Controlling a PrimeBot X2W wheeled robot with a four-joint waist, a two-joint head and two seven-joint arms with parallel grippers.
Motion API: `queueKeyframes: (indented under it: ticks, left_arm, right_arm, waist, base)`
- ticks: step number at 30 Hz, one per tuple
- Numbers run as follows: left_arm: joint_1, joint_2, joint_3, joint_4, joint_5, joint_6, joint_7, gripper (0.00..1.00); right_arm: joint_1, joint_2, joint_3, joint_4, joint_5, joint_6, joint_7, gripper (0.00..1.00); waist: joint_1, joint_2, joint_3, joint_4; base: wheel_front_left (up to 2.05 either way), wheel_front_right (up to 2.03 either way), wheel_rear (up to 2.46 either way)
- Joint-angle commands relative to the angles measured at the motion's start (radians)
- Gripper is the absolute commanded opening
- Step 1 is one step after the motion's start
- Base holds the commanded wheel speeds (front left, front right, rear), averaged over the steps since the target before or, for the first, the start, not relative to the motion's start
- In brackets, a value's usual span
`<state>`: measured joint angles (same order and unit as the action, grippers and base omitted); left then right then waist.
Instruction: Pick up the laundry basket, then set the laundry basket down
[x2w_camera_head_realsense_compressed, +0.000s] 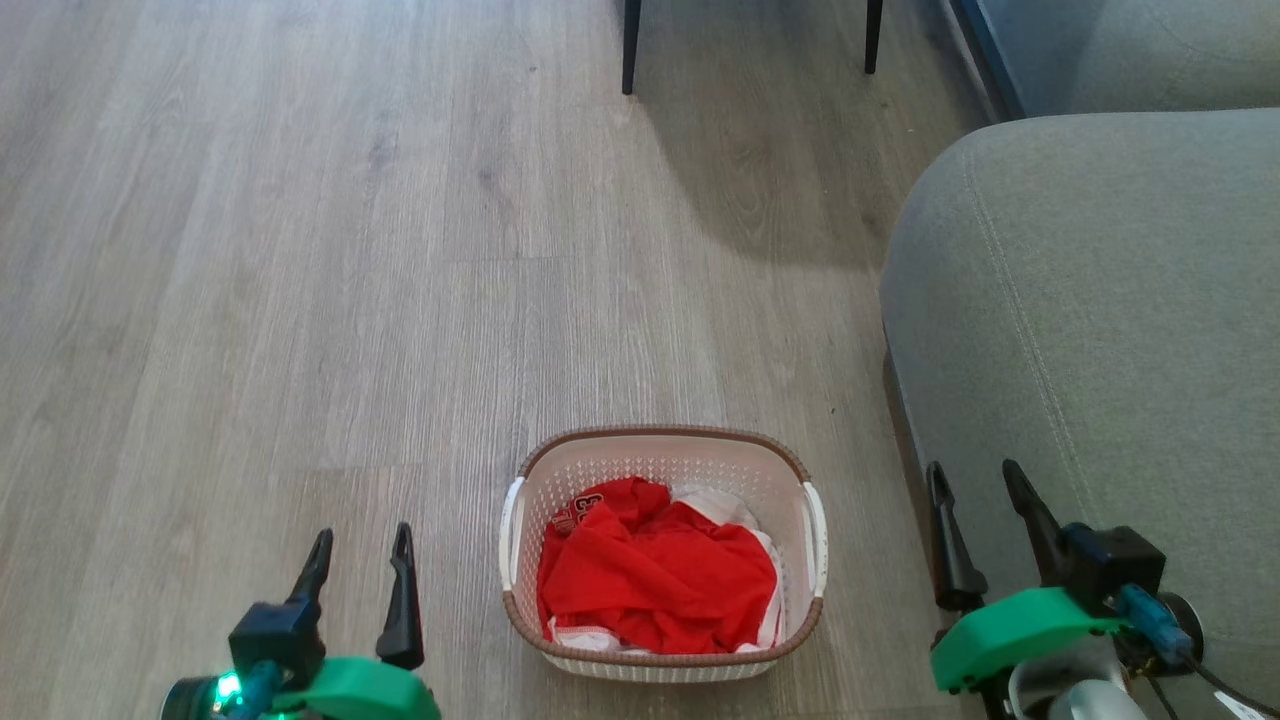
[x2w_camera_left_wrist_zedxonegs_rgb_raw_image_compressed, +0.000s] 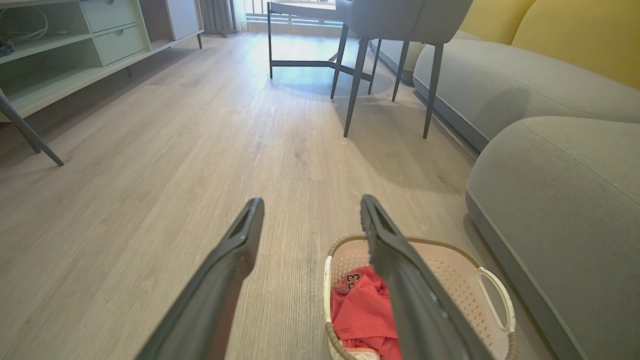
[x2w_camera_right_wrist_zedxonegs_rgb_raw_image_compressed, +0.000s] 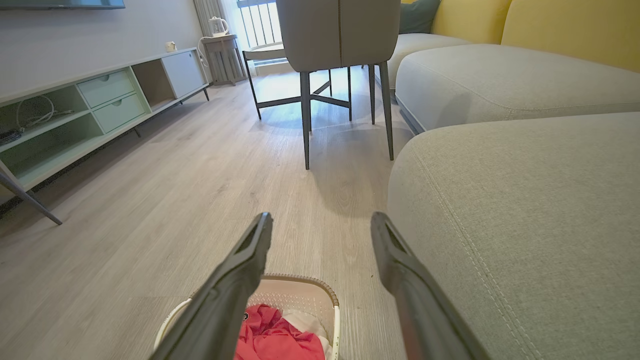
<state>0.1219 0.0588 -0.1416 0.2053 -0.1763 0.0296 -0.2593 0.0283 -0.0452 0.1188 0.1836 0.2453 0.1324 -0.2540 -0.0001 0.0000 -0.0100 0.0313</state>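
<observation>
The laundry basket (x2w_camera_head_realsense_compressed: 690, 463) stands on the wooden floor: cream-white with perforated sides, a brown woven-look rim and a white handle on each side. Red and white clothes (x2w_camera_head_realsense_compressed: 655, 575) lie inside it. My left gripper (x2w_camera_head_realsense_compressed: 362, 542) hovers open to the basket's left, well apart from it, with nothing between its fingers. On the other side my right gripper (x2w_camera_head_realsense_compressed: 976, 480) is open too, beside the sofa and holding nothing. In the left wrist view the basket (x2w_camera_left_wrist_zedxonegs_rgb_raw_image_compressed: 450, 277) sits low and to the right of the open left gripper (x2w_camera_left_wrist_zedxonegs_rgb_raw_image_compressed: 310, 207). The right wrist view has the basket (x2w_camera_right_wrist_zedxonegs_rgb_raw_image_compressed: 300, 295) below the open right gripper (x2w_camera_right_wrist_zedxonegs_rgb_raw_image_compressed: 321, 222).
A grey sofa (x2w_camera_head_realsense_compressed: 1100, 330) runs close along the basket's right side. Dark chair legs (x2w_camera_head_realsense_compressed: 630, 50) stand ahead on the floor. A pale green low cabinet (x2w_camera_left_wrist_zedxonegs_rgb_raw_image_compressed: 75, 55) lines the far left wall. Bare wooden floor (x2w_camera_head_realsense_compressed: 300, 300) stretches ahead and to the left.
</observation>
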Motion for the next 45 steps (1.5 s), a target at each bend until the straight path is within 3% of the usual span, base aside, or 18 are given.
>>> queueKeyframes:
  ticks: [1,20,21,26,45]
  left_arm:
    - [-0.034,-0.004,0.042,-0.041,0.010,-0.002,-0.002,1.00]
    - [-0.041,-0.007,0.048,-0.048,0.023,-0.009,-0.002,1.00]
    - [0.000,-0.002,0.015,-0.013,0.016,-0.004,0.000,0.00]
    - [0.010,-0.002,0.014,0.039,0.013,-0.004,0.001,0.00]
    - [-0.027,0.000,0.046,0.040,-0.211,-0.027,0.054,0.00]
  right_arm:
    - [-0.022,-0.005,0.018,-0.032,-0.013,-0.002,-0.008,1.00]
    - [-0.037,-0.005,0.017,-0.031,-0.010,-0.002,-0.008,1.00]
    - [-0.001,0.000,0.000,0.001,-0.010,0.000,0.000,0.00]
    - [0.009,0.002,0.007,0.051,-0.006,0.000,0.001,0.00]
    - [-0.013,-0.011,-0.013,0.051,0.218,0.000,0.044,0.00]
  waist:
    - [0.0001,0.0000,0.001,0.000]
    - [0.0001,0.0000,0.005,-0.002]
    - [0.0001,0.0000,0.005,-0.002]
    - [0.0001,0.0000,0.006,-0.002]
    - [0.0001,0.0000,0.007,-0.007]
  base:
    - [0.00,0.00,0.00]
    - [0.00,0.00,0.00]
    - [0.00,0.00,0.00]
    - [0.00,0.00,0.00]
    - [0.00,0.00,0.00]
